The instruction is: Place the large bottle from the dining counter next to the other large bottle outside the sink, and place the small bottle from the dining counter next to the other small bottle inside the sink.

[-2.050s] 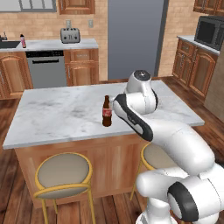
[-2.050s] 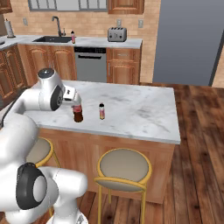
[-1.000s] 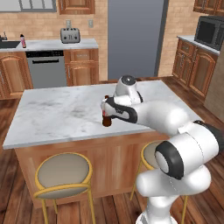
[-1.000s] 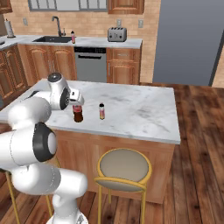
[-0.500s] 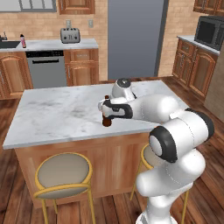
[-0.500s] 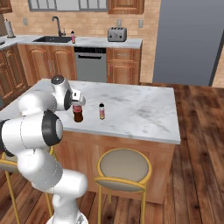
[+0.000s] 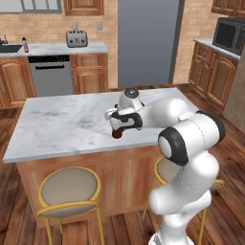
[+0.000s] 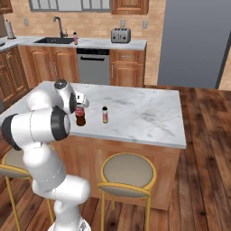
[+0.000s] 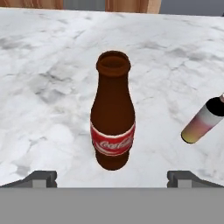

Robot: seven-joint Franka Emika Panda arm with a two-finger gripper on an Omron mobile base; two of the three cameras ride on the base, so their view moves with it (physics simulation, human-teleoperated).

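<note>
The large bottle [image 9: 113, 127], a brown cola bottle with a red label, stands upright on the marble dining counter [image 8: 135, 108]. My gripper [image 9: 111, 177] is open, one fingertip on each side of the bottle and neither touching it. In the right base view the hand hangs over the large bottle [image 8: 80, 116], and in the left base view only the bottom of the large bottle [image 7: 116, 134] shows under the gripper [image 7: 117, 125]. The small bottle [image 9: 201, 123], pink and yellow with a dark cap, stands just right of it, also seen as small bottle [image 8: 104, 115]. The sink [image 8: 54, 40] is at the back counter.
A pinkish bottle [image 8: 75, 38] stands on the back counter just right of the sink, near a toaster [image 8: 120, 34]. Round stools [image 8: 127, 176] stand at the dining counter's near side. My arm reaches over the counter's front edge.
The arm has stretched forward and brought the hand down to the large bottle. The jaws stayed open and both bottles stayed where they were.
</note>
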